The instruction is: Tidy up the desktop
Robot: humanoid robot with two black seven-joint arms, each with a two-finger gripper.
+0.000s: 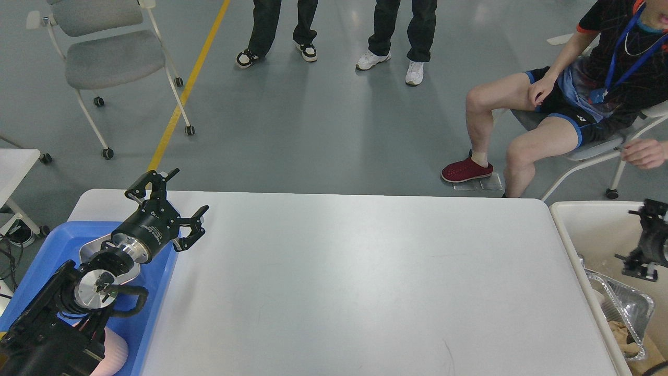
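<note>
Hovering over the blue tray (60, 245) at the counter (355, 277) edge, the left end effector (180, 196) is seen spread apart; the right end effector (647, 243), over a white bin (584, 219), cannot be judged.

At eight o'clock, the left arm (78, 297): matte black casing, bright silver joint discs, a looping black cable. Its left gripper (180, 196) shows skeletal black fingers. At three o'clock, the right gripper (647, 245), all black.

One desktop (365, 271), one blue tray (55, 245), one foil tray (629, 303), two tools.
</note>
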